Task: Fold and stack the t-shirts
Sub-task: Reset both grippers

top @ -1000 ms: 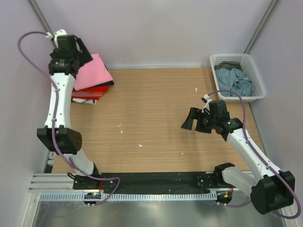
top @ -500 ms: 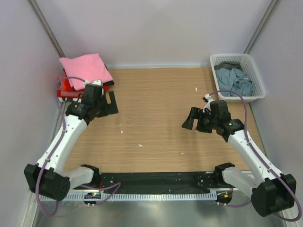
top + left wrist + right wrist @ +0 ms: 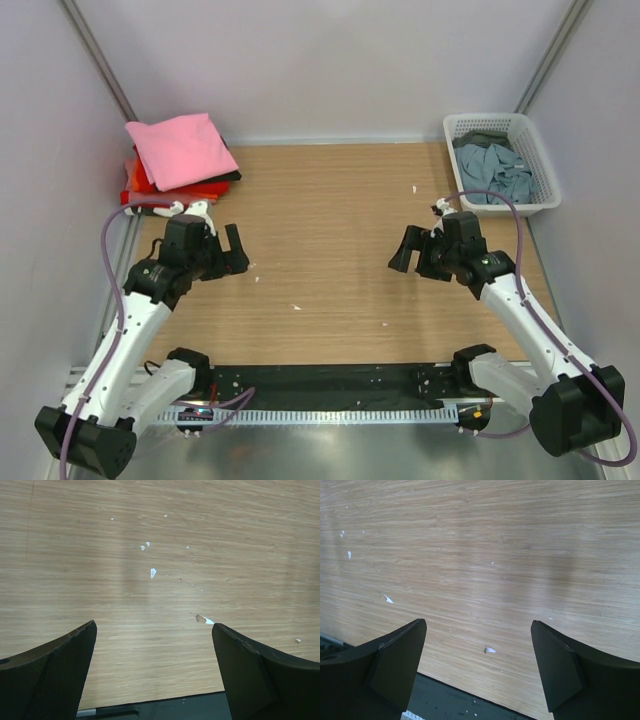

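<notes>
Pink t-shirt [image 3: 180,148] folded flat, on top of the stack at the back left corner of the worktop [image 3: 330,200]. Under it in the stack: a red t-shirt [image 3: 196,189], an orange t-shirt [image 3: 134,181] poking out on the wall side, and a thin black t-shirt [image 3: 229,176] edge on the side facing the middle of the worktop. Stack edges are not lined up and the pink one sits skewed. How many more layers it holds: can't tell.

Far across from the stack, at the opposite back corner, a white basket [image 3: 452,126] holds a crumpled grey-blue t-shirt [image 3: 496,173] with a dark olive t-shirt [image 3: 483,139] behind it. Both are loose and unfolded.

Left tool [image 3: 237,257] is just in front of the stack, apart from it and touching no cloth. In the left wrist view the left tool [image 3: 153,627] has its fingers spread wide with nothing between them, only bare wood below and small white flecks [image 3: 153,572].

Right tool [image 3: 400,252] is well apart from the stack, over the other half of the worktop and in front of the basket. In the right wrist view the right tool [image 3: 478,624] is also spread wide, with nothing held and wood grain beneath.

A black strip [image 3: 330,381] runs along the worktop edge farthest from the stack.
</notes>
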